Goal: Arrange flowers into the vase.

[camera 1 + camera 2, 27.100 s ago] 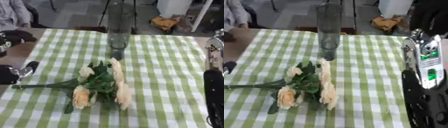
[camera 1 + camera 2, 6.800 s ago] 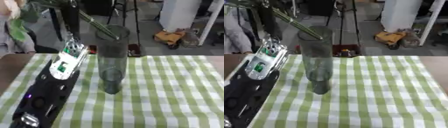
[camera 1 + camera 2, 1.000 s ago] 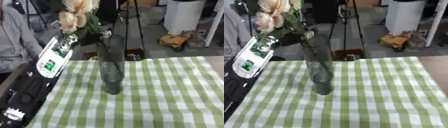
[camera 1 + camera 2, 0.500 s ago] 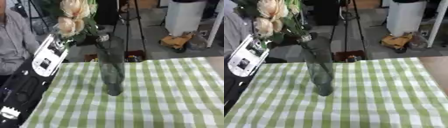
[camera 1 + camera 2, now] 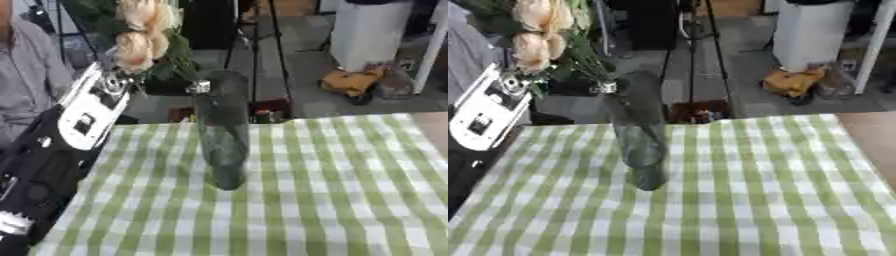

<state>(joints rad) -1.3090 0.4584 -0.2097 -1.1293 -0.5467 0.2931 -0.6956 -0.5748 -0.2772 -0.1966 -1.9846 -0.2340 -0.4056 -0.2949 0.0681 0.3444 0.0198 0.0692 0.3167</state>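
1. Vase (image 5: 224,135): tall, dark, see-through glass, upright on the green-and-white checked tablecloth (image 5: 350,190), a little toward 9 o'clock of the table's middle. Its mouth faces 12 o'clock, straight up.

2. Flowers (image 5: 140,30): a bunch of pale peach blooms with dark green leaves, leaning in the vase, blooms at about 11 o'clock from the vase mouth. The stems slant down toward 5 o'clock and reach the rim. Something like stems shows inside the glass, but how deep they sit cannot be told.

3. Left arm (image 5: 61,150): black with a white panel, rising from 7 o'clock of the view up to the leaves. The left hand is partly hidden by the foliage, so whether its fingers are wide, narrow or closed on the stems cannot be told.

4. Right hand: in neither view.

5. Deciding relation: the bunch's long axis is tilted, blooms toward 11 o'clock and stem ends toward 5 o'clock, while the vase's axis is upright. The vase lies down and toward 5 o'clock of the blooms. The left arm is the only one near.

6. Judgement: the stems look partly entered. The next move likely calls for drawing the left hand away from the stems. A sideways push on the rim could tip the narrow vase.
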